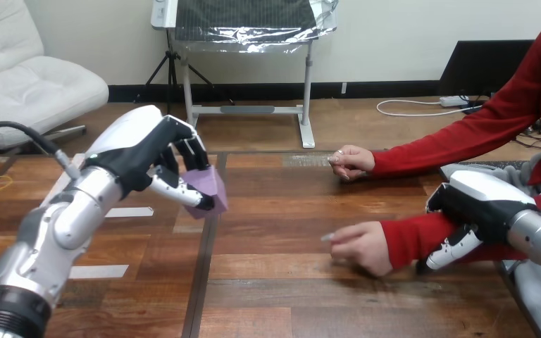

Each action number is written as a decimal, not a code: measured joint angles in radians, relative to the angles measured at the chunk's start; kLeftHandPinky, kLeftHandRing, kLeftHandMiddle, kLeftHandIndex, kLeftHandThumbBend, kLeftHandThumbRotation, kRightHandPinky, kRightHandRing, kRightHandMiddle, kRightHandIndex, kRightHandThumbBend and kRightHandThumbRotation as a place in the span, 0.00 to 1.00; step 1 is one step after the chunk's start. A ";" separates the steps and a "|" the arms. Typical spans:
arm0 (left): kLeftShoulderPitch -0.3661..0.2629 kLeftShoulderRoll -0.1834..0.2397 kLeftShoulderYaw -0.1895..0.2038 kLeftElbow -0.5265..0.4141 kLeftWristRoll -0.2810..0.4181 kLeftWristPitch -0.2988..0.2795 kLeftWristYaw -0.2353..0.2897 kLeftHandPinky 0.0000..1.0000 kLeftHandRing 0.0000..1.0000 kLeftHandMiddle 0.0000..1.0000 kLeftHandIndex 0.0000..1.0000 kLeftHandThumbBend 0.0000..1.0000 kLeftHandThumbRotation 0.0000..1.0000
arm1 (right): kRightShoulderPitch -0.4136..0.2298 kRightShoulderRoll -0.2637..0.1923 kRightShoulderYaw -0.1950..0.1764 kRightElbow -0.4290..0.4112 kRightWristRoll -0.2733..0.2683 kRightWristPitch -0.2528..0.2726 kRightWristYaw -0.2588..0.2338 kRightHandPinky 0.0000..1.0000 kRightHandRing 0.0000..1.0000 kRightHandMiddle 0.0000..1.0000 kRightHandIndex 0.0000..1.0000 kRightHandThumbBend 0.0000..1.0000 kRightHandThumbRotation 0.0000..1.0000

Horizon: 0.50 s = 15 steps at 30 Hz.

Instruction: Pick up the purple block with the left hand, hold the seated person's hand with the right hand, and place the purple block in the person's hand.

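1. Counter: wooden. The person's nearer hand rests on it, knuckles up as far as I can tell. I take that hand as my reference for every place below.
2. Person's forearm: red-sleeved, running rightward from the reference hand.
3. Left robot hand: well to the left of the reference hand and raised off the counter. Its fingers and thumb are pinching the purple block. I judge the pick-up complete.
4. Right robot hand: to the right of the reference hand, set on the forearm with its thumb curled down the sleeve's near side. I read this as a clasp on the forearm, not on the hand itself. I judge the holding step in place.
5. Purple block: in the left pinch, well apart from the reference hand.
   - Its long axis appears to slant, with the upper end under the fingers and the lower corner pointing down toward the reference hand. The fingers hide part of it, so this is a judgement.
   - Outstanding: carrying the block across and releasing it into the reference hand, which I judge is not yet turned palm-up to receive it.
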 measured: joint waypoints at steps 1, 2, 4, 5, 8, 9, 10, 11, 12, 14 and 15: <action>-0.001 -0.005 0.000 0.001 0.000 0.002 0.000 0.39 0.42 0.47 0.46 0.59 0.00 | 0.000 0.000 -0.003 -0.002 0.003 0.000 0.002 0.26 0.26 0.31 0.32 0.88 0.27; -0.002 -0.009 0.000 0.002 0.000 0.003 0.000 0.39 0.42 0.47 0.46 0.59 0.00 | 0.000 0.000 -0.005 -0.004 0.007 0.000 0.005 0.26 0.26 0.31 0.32 0.88 0.27; -0.004 -0.018 0.000 0.004 -0.002 0.004 0.001 0.38 0.41 0.46 0.46 0.59 0.00 | 0.000 0.000 -0.009 -0.009 0.013 0.000 0.010 0.26 0.27 0.32 0.33 0.88 0.28; -0.005 -0.024 0.000 0.006 -0.003 0.004 0.001 0.38 0.41 0.46 0.46 0.59 0.00 | 0.000 0.000 -0.010 -0.011 0.016 0.000 0.013 0.27 0.27 0.32 0.33 0.88 0.28; -0.010 -0.043 0.000 0.014 -0.008 0.005 0.003 0.38 0.41 0.46 0.46 0.60 0.00 | 0.000 0.000 -0.013 -0.020 0.030 0.000 0.022 0.27 0.28 0.32 0.33 0.89 0.28; -0.012 -0.049 0.000 0.018 -0.010 0.005 0.004 0.39 0.41 0.46 0.46 0.60 0.00 | 0.000 0.000 -0.014 -0.023 0.033 0.000 0.024 0.27 0.27 0.31 0.33 0.90 0.28; -0.015 -0.057 0.000 0.023 -0.012 0.006 0.005 0.39 0.41 0.46 0.46 0.60 0.00 | 0.000 0.000 -0.015 -0.029 0.036 0.000 0.026 0.27 0.27 0.31 0.32 0.90 0.29; -0.017 -0.063 0.000 0.027 -0.014 0.006 0.005 0.39 0.41 0.46 0.46 0.60 0.00 | 0.000 0.000 -0.016 -0.034 0.038 0.000 0.029 0.27 0.27 0.31 0.32 0.90 0.29; -0.019 -0.070 0.000 0.030 -0.015 0.006 0.006 0.39 0.41 0.46 0.46 0.59 0.00 | 0.000 0.000 -0.017 -0.039 0.040 0.000 0.032 0.27 0.27 0.31 0.32 0.91 0.29; -0.025 -0.085 0.000 0.036 -0.017 0.011 0.007 0.39 0.41 0.46 0.46 0.59 0.00 | 0.000 0.000 -0.020 -0.049 0.045 0.001 0.040 0.27 0.26 0.30 0.31 0.91 0.29; -0.028 -0.092 0.000 0.039 -0.017 0.013 0.007 0.39 0.42 0.47 0.47 0.59 0.00 | 0.000 0.000 -0.021 -0.054 0.047 0.001 0.042 0.27 0.26 0.30 0.31 0.92 0.29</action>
